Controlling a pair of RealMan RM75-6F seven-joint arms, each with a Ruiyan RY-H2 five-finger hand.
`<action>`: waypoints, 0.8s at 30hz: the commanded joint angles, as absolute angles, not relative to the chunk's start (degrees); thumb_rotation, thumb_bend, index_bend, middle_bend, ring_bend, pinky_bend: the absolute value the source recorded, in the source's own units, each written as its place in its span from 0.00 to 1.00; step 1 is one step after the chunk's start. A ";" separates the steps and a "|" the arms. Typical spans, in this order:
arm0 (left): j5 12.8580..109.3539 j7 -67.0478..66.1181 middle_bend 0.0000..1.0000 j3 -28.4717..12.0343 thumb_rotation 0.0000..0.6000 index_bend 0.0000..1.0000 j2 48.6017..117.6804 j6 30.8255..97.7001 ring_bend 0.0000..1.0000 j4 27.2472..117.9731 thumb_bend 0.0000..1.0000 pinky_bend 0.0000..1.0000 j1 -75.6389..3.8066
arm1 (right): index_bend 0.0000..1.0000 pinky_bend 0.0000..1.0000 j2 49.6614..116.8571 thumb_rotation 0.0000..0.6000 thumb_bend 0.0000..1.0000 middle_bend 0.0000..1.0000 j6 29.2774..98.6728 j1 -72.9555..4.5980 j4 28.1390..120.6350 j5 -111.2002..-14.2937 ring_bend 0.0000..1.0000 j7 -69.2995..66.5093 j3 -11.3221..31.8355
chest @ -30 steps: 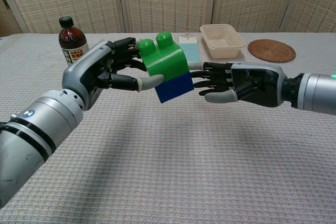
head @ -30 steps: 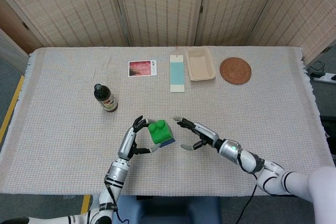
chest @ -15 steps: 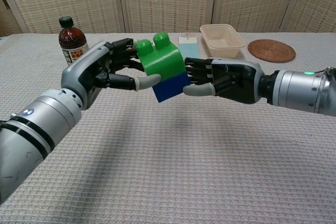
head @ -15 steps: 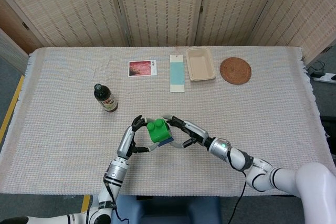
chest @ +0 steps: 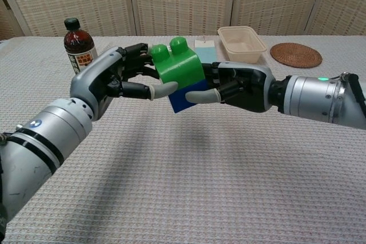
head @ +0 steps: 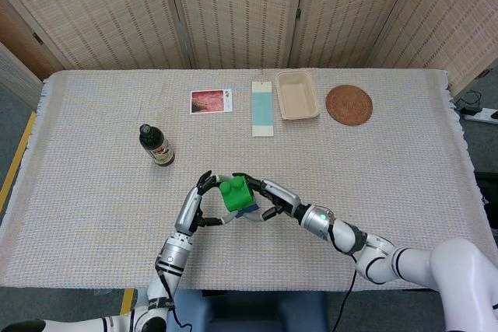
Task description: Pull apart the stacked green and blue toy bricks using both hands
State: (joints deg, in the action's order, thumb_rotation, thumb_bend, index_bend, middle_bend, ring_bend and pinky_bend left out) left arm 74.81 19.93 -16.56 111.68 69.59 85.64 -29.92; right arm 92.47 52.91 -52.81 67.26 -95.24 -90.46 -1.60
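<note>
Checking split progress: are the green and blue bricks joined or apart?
Joined. The green brick sits on the blue brick, no gap, tilted.

Nearest obstacle: bottle (head: 157,145), behind-left; cloth (head: 373,169) rightward open.

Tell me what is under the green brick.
The blue brick sits directly under the green brick, stacked and tilted, held above the table. The left robot hand and right robot hand cover parts of both; the blue brick's underside is not visible.
</note>
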 commanded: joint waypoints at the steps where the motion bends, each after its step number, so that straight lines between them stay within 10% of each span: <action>1: 75.01 20.14 0.91 -16.39 1.00 0.81 111.78 69.72 0.36 85.58 0.37 0.00 -29.91 | 0.28 0.00 92.39 1.00 0.38 0.06 52.44 -52.84 67.72 -94.46 0.02 -89.32 -1.54; 24: 75.23 21.70 0.91 -16.44 1.00 0.81 111.82 70.12 0.36 84.81 0.37 0.00 -29.86 | 0.76 0.22 95.23 1.00 0.38 0.54 50.55 -51.21 68.11 -88.06 0.46 -80.32 2.16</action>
